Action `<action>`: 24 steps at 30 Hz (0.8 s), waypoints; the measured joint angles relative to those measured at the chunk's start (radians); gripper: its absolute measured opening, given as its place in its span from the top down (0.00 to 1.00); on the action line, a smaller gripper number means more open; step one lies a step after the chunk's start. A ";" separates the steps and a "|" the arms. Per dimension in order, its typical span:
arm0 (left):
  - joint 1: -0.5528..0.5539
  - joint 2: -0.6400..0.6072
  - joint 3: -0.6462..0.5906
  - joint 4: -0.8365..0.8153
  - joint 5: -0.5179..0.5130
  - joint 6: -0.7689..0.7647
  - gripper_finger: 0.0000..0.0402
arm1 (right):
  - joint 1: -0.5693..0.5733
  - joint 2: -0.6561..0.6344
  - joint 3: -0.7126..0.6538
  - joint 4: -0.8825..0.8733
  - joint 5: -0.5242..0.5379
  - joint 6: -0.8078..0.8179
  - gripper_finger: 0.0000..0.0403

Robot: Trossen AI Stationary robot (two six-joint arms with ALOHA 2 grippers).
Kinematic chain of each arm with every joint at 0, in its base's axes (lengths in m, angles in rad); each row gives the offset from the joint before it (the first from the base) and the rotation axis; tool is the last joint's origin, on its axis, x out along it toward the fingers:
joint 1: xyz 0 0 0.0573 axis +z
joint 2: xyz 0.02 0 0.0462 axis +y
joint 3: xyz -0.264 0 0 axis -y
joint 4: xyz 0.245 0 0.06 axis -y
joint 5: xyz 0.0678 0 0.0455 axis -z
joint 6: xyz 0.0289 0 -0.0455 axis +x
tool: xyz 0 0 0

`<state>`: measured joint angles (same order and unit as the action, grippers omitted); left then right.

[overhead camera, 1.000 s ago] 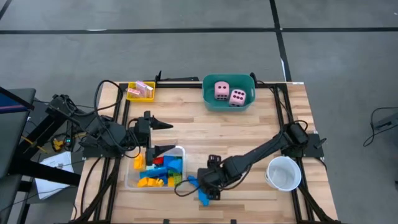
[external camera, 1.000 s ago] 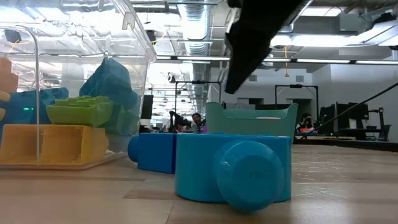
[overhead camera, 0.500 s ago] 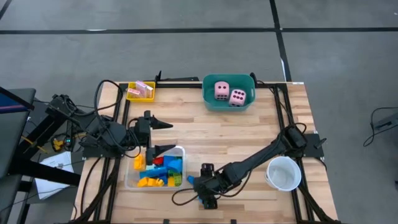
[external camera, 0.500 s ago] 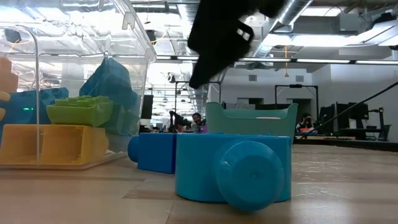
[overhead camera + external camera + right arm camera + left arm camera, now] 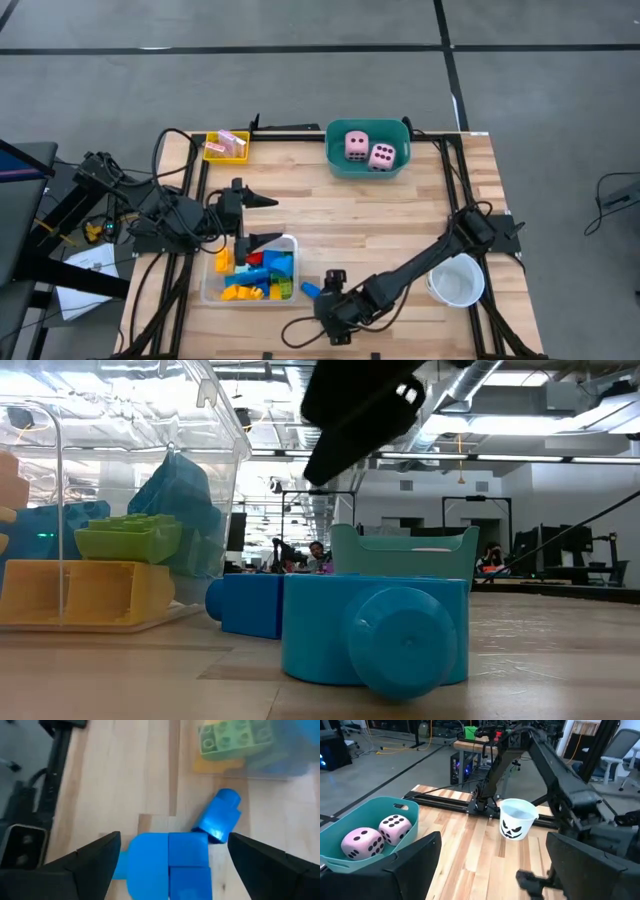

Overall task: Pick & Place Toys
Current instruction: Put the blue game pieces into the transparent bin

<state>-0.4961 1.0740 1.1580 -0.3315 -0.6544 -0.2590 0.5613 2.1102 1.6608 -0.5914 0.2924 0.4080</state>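
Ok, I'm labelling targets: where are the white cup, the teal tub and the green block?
white cup (image 5: 518, 822), left wrist view, front wall.
teal tub (image 5: 366, 167), high view, near wall.
green block (image 5: 235, 738), right wrist view, studded top.

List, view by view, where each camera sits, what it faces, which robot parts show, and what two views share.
High: overhead, straight down; both arms, clear tray.
Low: table height, facing the room; blue blocks, a dark arm above.
Left wrist: over open left tool, facing pink dice, white cup, right arm.
Right wrist: over open right tool, down on blue blocks.
Shared: low and right wrist both show blue blocks.
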 joint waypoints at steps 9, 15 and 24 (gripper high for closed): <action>0.000 0.000 0.000 0.055 0.001 -0.010 0.11 | 0.023 0.077 0.000 0.032 0.050 -0.015 0.11; 0.000 0.001 0.000 0.119 0.001 -0.010 0.11 | 0.055 0.099 0.002 0.011 0.100 -0.018 0.17; -0.001 0.016 0.000 0.176 0.004 -0.044 0.11 | 0.080 0.107 -0.004 -0.272 0.208 -0.016 0.22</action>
<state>-0.4971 1.0901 1.1580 -0.1560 -0.6502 -0.3025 0.6418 2.2169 1.6569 -0.8637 0.5007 0.3915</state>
